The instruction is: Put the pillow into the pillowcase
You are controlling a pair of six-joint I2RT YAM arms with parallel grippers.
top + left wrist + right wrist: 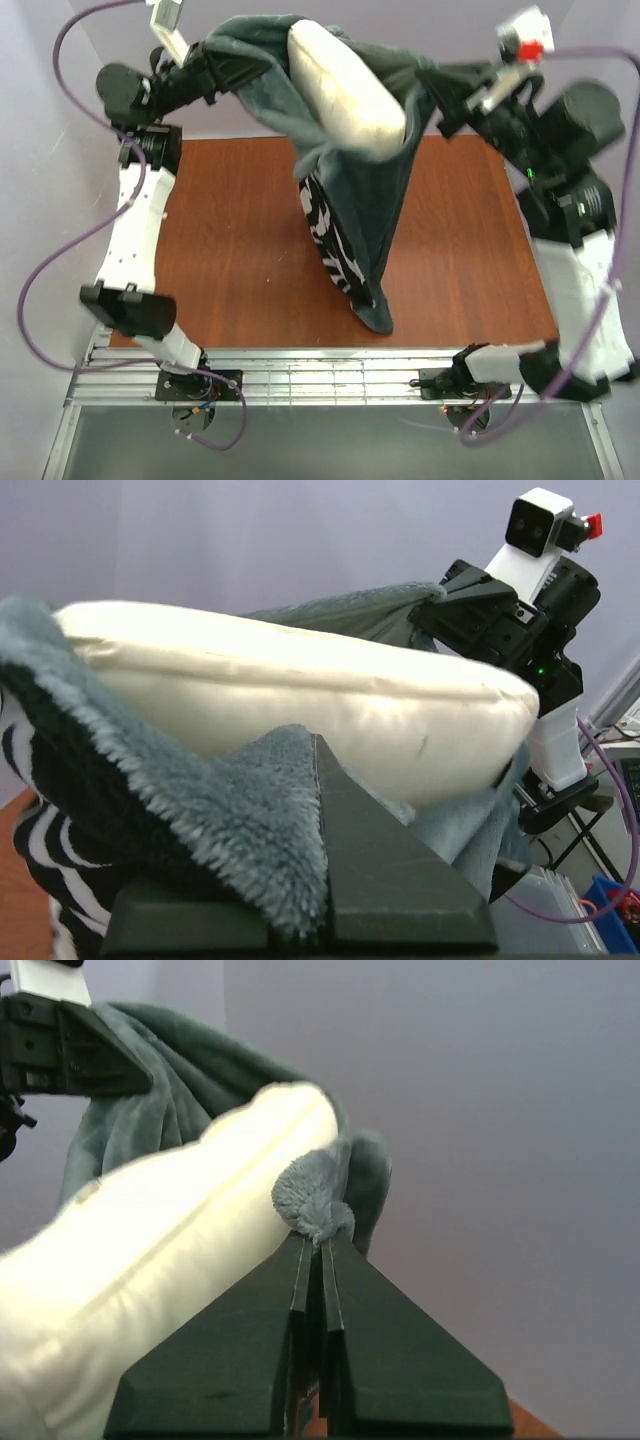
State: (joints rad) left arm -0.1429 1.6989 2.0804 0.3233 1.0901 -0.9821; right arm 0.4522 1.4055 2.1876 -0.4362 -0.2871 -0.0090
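Observation:
The grey-teal plush pillowcase [375, 215] hangs in the air between both arms, its zebra-striped face showing low down and its bottom tip touching the table. The cream pillow [345, 90] lies in its open mouth, its upper half sticking out. My left gripper [215, 55] is shut on the left rim of the pillowcase [190, 810], with the pillow [300, 700] just beyond the fingers. My right gripper [440, 85] is shut on the right rim, a tuft of pillowcase plush [315, 1205] pinched at the fingertips, next to the pillow [140, 1250].
The brown table [230, 240] lies under the hanging pillowcase. A metal rail [330, 380] runs along the near edge with both arm bases. Purple cables [40, 290] loop at the left and right sides.

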